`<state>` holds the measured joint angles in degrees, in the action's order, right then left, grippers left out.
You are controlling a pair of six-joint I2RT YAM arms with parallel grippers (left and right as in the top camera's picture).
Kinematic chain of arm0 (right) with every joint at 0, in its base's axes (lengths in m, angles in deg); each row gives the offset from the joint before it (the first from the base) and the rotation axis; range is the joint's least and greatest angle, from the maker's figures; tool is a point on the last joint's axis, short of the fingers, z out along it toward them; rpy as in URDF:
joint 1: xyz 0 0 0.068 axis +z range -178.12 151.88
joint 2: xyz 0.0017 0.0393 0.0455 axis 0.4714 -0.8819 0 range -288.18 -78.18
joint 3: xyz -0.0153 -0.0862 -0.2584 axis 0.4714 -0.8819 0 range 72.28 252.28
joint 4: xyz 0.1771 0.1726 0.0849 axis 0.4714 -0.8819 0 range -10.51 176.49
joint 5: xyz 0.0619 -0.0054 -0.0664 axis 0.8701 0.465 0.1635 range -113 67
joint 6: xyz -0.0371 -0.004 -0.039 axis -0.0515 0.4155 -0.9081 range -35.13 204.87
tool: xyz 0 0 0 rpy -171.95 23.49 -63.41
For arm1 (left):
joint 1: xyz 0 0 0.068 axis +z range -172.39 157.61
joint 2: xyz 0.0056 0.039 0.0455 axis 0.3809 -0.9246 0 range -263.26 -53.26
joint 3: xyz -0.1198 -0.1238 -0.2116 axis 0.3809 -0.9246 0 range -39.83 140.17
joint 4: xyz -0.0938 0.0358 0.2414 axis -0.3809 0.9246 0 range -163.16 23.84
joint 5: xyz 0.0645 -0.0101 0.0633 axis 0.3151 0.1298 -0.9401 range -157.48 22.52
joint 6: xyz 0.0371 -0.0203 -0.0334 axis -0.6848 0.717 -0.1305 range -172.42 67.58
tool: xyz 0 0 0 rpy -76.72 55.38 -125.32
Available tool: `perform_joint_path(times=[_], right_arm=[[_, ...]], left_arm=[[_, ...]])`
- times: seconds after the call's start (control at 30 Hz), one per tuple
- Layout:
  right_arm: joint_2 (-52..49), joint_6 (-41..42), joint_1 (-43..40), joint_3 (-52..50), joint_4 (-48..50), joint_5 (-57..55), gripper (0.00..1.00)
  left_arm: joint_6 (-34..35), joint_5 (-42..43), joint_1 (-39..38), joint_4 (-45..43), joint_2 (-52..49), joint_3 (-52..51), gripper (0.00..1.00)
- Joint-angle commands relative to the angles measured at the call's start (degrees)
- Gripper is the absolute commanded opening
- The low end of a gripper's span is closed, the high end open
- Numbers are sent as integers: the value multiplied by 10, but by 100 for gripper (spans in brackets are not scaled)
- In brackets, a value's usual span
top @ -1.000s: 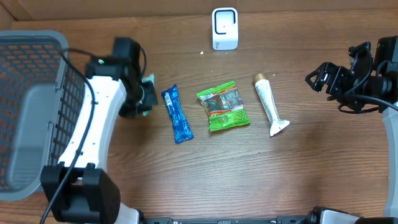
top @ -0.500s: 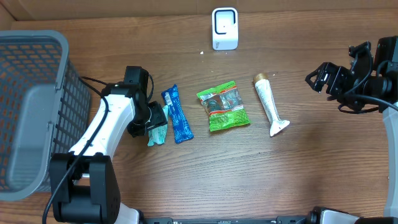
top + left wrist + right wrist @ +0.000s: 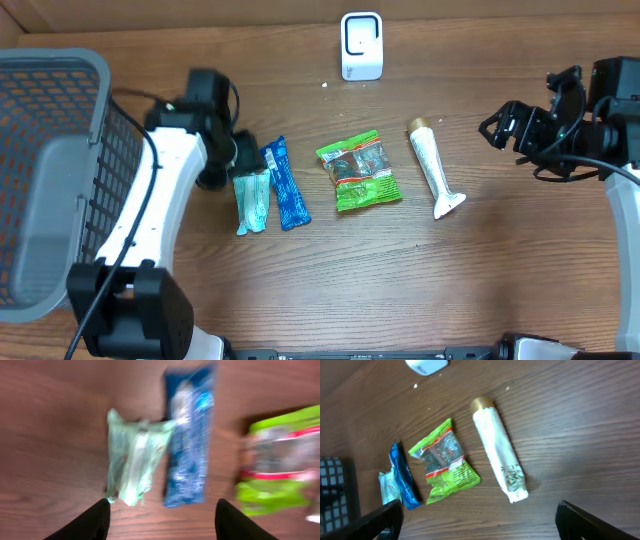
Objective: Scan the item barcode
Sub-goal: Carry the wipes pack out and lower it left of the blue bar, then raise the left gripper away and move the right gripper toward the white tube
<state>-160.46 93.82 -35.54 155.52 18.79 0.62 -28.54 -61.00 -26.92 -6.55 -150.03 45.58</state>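
Note:
A pale teal packet [image 3: 251,200] lies flat on the wooden table, right against the left side of a blue packet [image 3: 285,183]. My left gripper [image 3: 228,162] hovers just behind the teal packet's far end, open, with nothing between its fingers. The left wrist view shows the teal packet [image 3: 135,462] and the blue packet [image 3: 190,435] ahead of the open left gripper [image 3: 162,505]. The white scanner [image 3: 361,46] stands at the back centre. Far to the right my right gripper [image 3: 503,125] is open and empty, with the white tube and the green snack bag ahead in its own view [image 3: 479,507].
A green snack bag [image 3: 359,170] and a white tube with a gold cap [image 3: 433,167] lie right of the blue packet. A grey mesh basket [image 3: 50,180] fills the left edge of the table.
My left gripper carried the teal packet down beside the blue one, opened and let it go, then drew back toward the far side. The right arm shifted slightly.

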Motion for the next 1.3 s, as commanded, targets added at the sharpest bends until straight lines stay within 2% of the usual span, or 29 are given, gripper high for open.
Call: perform_joint_path(times=[0.0, 0.13, 0.23, 0.3, 0.4, 0.5, 0.63, 0.93, 1.27], right_arm=[[1, -9, 20, 4, 14, 5, 97], [-7, -19, 35, 4, 36, 5, 96], [-24, -19, 43, 3, 46, 2, 93], [-43, -19, 49, 3, 46, -4, 91], [-77, -20, 60, -2, 49, -7, 91], [-105, -20, 66, -14, 61, -7, 91], [-151, -47, 69, -22, 75, -6, 91], [-230, -80, 73, -22, 90, -6, 87], [-242, -79, 86, -23, 90, -6, 88]], left_arm=[[-33, 7, -4, 47, 14, 117, 58], [-33, 13, -16, 95, 16, 206, 58], [-33, 13, -33, 98, 18, 231, 61], [-33, 8, -43, 92, 17, 231, 65], [-33, 5, -52, 81, 12, 226, 79], [-33, 5, -52, 76, 9, 224, 82], [-33, -22, -44, 68, 8, 224, 99], [-33, -76, -37, 68, 5, 224, 100], [-41, -94, -37, 66, 5, 224, 100]])
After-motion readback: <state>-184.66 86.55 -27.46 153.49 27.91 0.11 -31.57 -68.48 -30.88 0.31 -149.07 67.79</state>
